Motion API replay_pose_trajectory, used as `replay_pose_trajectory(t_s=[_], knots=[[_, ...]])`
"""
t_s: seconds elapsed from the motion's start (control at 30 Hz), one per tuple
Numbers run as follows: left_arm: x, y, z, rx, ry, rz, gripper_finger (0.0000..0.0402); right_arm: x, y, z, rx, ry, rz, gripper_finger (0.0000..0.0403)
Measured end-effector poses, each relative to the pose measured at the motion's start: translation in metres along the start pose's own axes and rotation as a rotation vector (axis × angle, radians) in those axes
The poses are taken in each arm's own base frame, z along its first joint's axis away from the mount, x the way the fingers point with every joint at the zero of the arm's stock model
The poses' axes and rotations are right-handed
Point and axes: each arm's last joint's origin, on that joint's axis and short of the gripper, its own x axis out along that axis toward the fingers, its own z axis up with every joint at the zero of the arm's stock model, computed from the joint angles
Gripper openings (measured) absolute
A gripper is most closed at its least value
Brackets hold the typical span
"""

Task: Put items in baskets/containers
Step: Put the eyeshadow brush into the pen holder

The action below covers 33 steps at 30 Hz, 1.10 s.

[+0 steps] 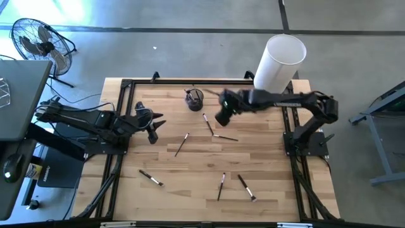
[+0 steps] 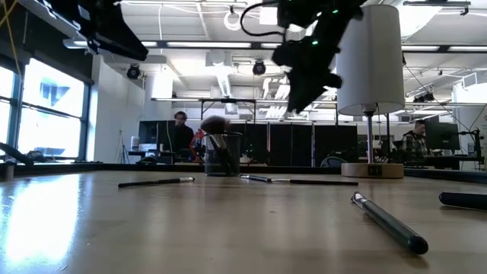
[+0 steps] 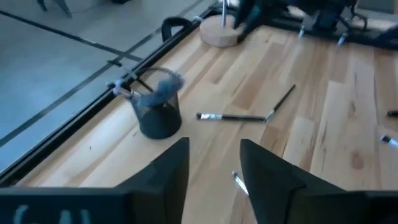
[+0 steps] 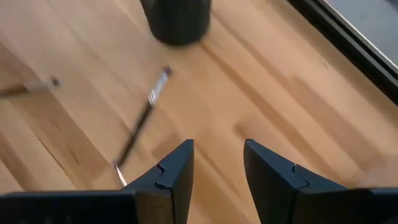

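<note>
My right gripper (image 1: pixel 223 118) hangs above the far middle of the table (image 1: pixel 190 183), jaws apart and holding nothing, beside the black mesh cup (image 1: pixel 194 99) that already carries a fluffy-headed brush (image 3: pixel 163 83), while my left gripper (image 1: pixel 152 131) waits empty and parted at the left edge. Just below me lies a thin makeup brush (image 4: pixel 143 118), and at least 5 more lie scattered flat toward the near edge. I judge them light, stiff and prone to roll, so I would pinch mid-handle, clear of the soft bristles
</note>
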Motion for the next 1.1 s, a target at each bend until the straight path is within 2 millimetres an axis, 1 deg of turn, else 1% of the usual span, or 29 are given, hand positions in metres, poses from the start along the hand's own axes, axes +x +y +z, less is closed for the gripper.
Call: replay_pose_trajectory(t_s=[0.13, 0.27, 0.4, 0.5, 0.57, 0.63, 0.77, 0.87, 0.97, 1.1], knots=[[0.011, -0.01, 0.003, 0.018, 0.03, -0.004, 0.0156, -0.015, 0.008, -0.044, 0.045, -0.04, 0.023, 0.0133], [0.029, -0.027, 0.01, 0.018, 0.067, 0.028, 0.0157, -0.026, 0.008, -0.089, 0.123, -0.071, 0.104, 0.0133], [0.048, -0.045, 0.022, 0.005, 0.09, 0.08, 0.0157, -0.036, 0.005, -0.122, 0.174, -0.132, 0.185, 0.0132], [0.061, -0.058, 0.028, -0.016, 0.145, 0.096, 0.0157, -0.042, 0.002, -0.14, 0.205, -0.185, 0.224, 0.0124], [0.071, -0.064, 0.033, -0.037, 0.184, 0.108, 0.0157, -0.043, 0.0, -0.15, 0.216, -0.2, 0.243, 0.0115], [0.082, -0.07, 0.033, -0.06, 0.248, 0.122, 0.0157, -0.044, -0.002, -0.158, 0.217, -0.202, 0.26, 0.0104], [0.106, -0.072, 0.034, -0.138, 0.359, 0.147, 0.0156, -0.046, -0.002, -0.167, 0.192, -0.201, 0.284, 0.0083], [0.124, -0.066, 0.026, -0.204, 0.473, 0.184, 0.0156, -0.046, -0.001, -0.17, 0.156, -0.203, 0.292, 0.0071], [0.145, -0.062, 0.02, -0.284, 0.559, 0.174, 0.0156, -0.046, -0.001, -0.171, 0.146, -0.203, 0.296, 0.0061], [0.166, -0.054, 0.007, -0.373, 0.679, 0.175, 0.0156, -0.046, 0.0, -0.171, 0.131, -0.201, 0.299, 0.0052]])
